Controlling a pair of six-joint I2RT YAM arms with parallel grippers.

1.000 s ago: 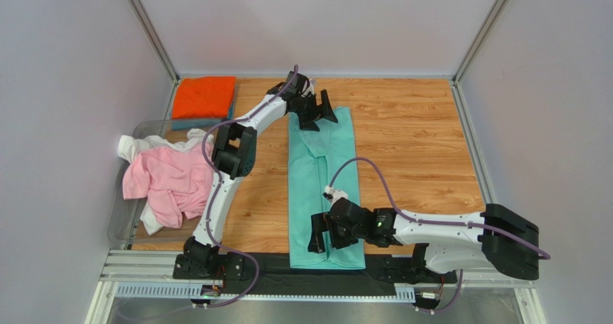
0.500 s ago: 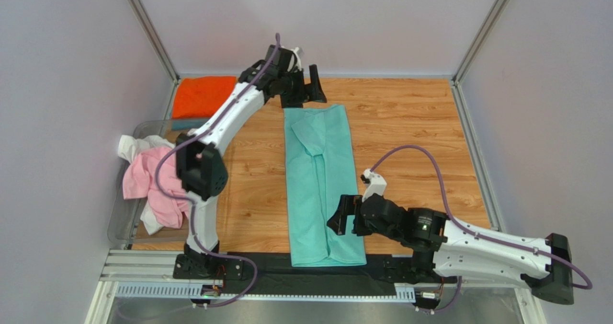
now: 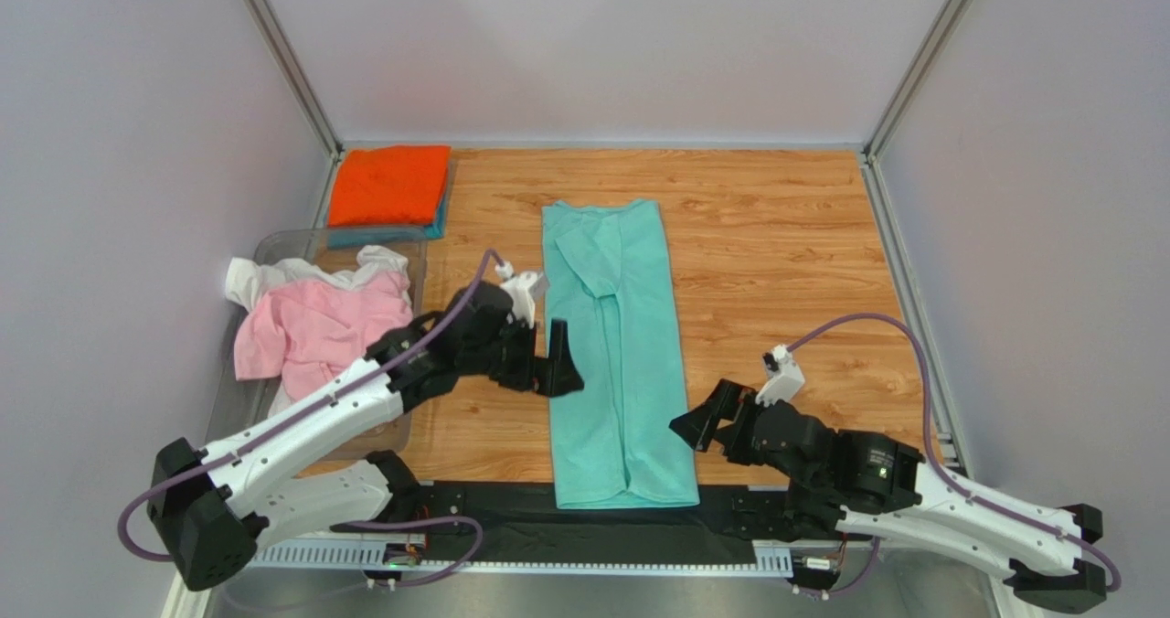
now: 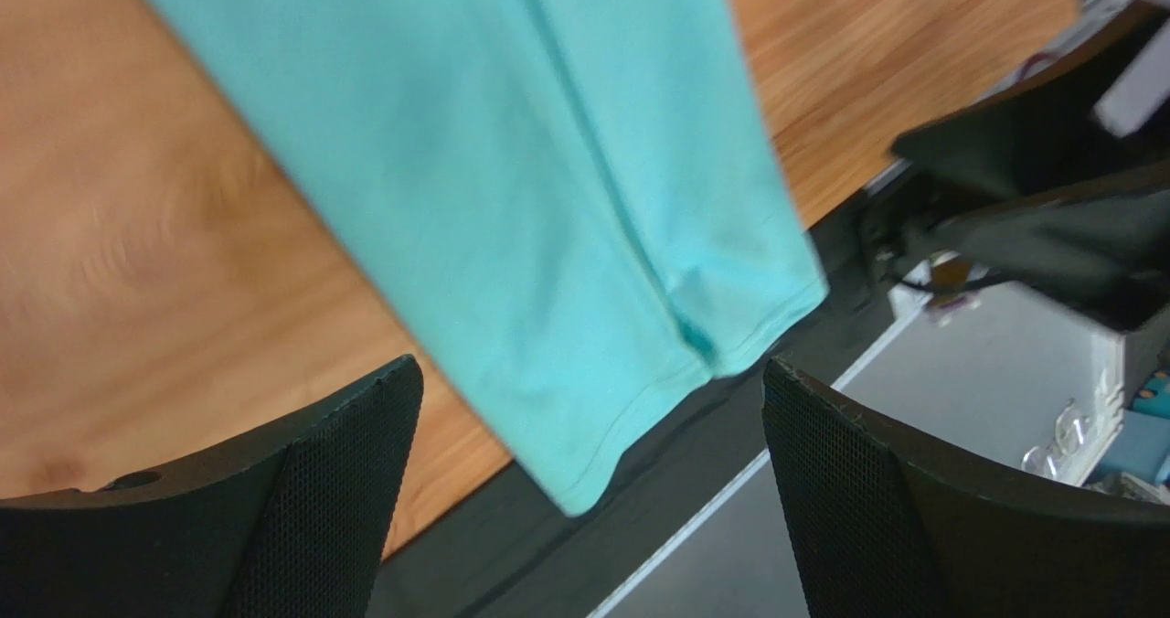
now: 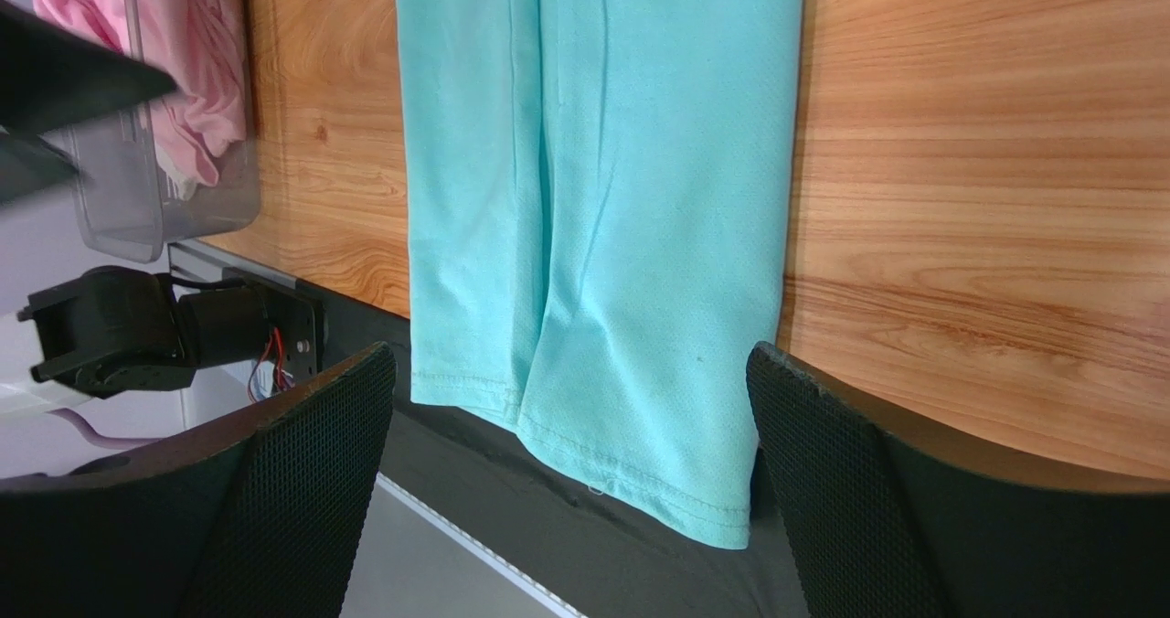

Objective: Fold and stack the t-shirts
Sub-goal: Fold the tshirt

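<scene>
Top external view: nearest the arm bases, a black strip of matting (image 3: 522,508) runs along the near edge of the light wooden table (image 3: 783,262). The hem of a mint-green cotton t-shirt (image 3: 614,358) lies on this strip.

The shirt is folded lengthwise into a long narrow band and lies flat near the middle of the table. Its long axis runs straight from the near edge towards the far wall, hem end near and upper end far. At the far end a folded flap shows on its left half.

The right gripper (image 3: 701,417) hovers just beside the shirt's near right corner with its jaws wide apart and nothing between them. The left gripper (image 3: 566,364) sits at the shirt's left edge about halfway along, jaws also spread and empty.

In both wrist views the black textured fingers (image 5: 289,495) stand well apart above the hem.

Further left, a crumpled pink t-shirt (image 3: 309,337) spills over a clear plastic bin (image 3: 234,419). A rumpled white t-shirt (image 3: 254,282) lies around it.

At the far left corner, a folded orange t-shirt (image 3: 390,185) rests on a folded teal-blue t-shirt (image 3: 437,223), of which only an edge shows.
</scene>
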